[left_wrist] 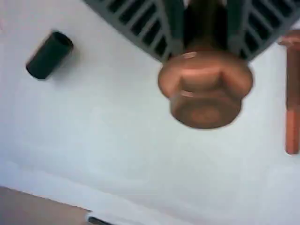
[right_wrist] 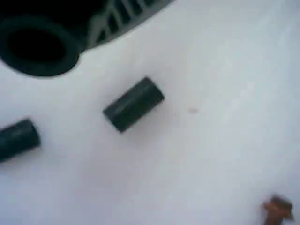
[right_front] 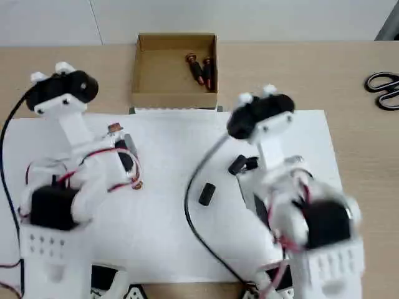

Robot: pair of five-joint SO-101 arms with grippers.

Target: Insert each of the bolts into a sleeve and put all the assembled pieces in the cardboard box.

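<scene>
- The bolt point(left_wrist: 205, 89) is clamped in the left gripper point(right_front: 118, 142) and held above the paper point(right_front: 162, 237). Its head faces the wrist camera and its shank runs between the jaws. I cannot tell how much of the tip is free. If little is, the bolt may seat only shallowly and fall out on release.
- The sleeve point(right_wrist: 37, 44) is pinched in the right gripper point(right_front: 243, 166) with its open end showing, well apart from the bolt. Both parts are small and round, so a slightly skewed approach could jam the tip on the sleeve's rim. It could also twist either part in its grip.
- Pushing hard against a misaligned bore could force the sleeve out of the jaws and onto the paper.
- Two loose sleeves point(right_front: 206, 194) and a spare bolt point(left_wrist: 291, 93) lie on the paper. A low pass by either arm could set them rolling, possibly out of reach.
- The arms must close in on each other to mate the parts, so their jaws could collide.
- The box point(right_front: 156, 75) sits beyond the paper with two assembled pieces point(right_front: 201, 68) inside, near one wall. A release short of the rim would land the piece outside. A loosely seated bolt could also come apart when dropped.
</scene>
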